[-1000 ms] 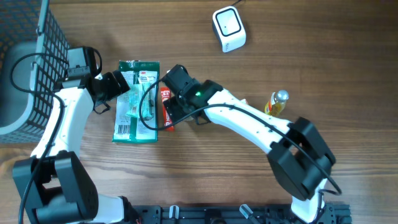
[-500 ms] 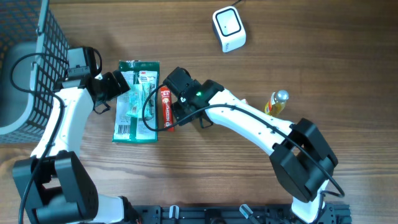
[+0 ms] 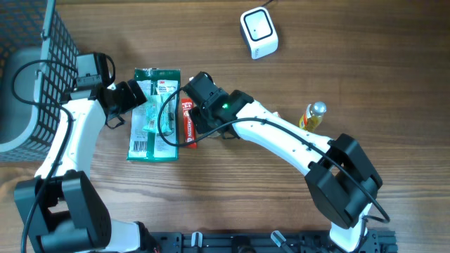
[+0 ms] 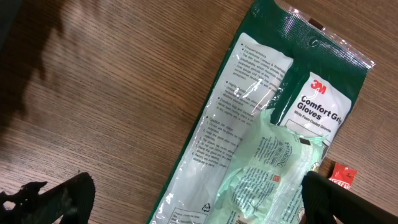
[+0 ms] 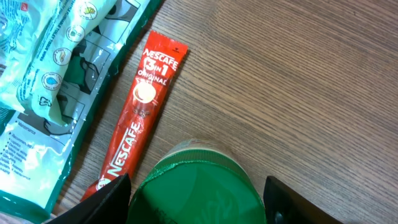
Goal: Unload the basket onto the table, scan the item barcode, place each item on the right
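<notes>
Green, round and glossy, a lid (image 5: 198, 183) fills the gap between the two fingers of the right claw (image 5: 198, 200). What lies under the lid is hidden by it, and I cannot tell whether the fingers press on it or stand just off its sides. Beside that claw, toward the left claw (image 4: 196, 186), a red coffee sachet (image 5: 140, 112) with white lettering lies flat on the wooden bench (image 5: 298, 74), just short of a green glove pack (image 4: 249, 124). The left claw hangs over that pack with its fingers spread wide, gripping nothing. A white scanner (image 3: 259, 32) sits well apart from both claws.
</notes>
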Tool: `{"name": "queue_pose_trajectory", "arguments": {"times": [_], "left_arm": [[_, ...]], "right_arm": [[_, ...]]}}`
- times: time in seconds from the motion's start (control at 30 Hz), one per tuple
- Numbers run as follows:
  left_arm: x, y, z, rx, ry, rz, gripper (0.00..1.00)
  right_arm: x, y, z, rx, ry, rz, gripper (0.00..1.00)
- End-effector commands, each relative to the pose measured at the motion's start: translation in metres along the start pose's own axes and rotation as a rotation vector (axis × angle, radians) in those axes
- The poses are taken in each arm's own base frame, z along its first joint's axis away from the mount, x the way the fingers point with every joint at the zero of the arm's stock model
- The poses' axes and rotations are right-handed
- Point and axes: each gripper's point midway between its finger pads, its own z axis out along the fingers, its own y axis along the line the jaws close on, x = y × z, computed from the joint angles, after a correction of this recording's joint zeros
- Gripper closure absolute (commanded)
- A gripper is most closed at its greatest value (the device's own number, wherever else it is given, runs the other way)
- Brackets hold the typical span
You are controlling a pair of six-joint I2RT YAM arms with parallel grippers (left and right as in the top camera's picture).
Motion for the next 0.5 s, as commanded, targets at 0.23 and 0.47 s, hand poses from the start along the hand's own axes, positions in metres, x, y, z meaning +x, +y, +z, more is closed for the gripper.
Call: {"name": "queue_pose_trajectory", "arguments": {"times": [0.23, 0.47], "left_arm": [[-0.007, -0.003, -0.009, 0.018, -0.028, -0.009, 0.0], [-0.007, -0.003, -0.009, 0.018, -0.028, -0.009, 0.0]], "right_arm": [[0.021, -0.028, -0.008, 0.075, 0.095, 0.072, 0.39], [0.049, -0.037, -0.018, 0.089, 0.221, 0.09, 0.3]]}}
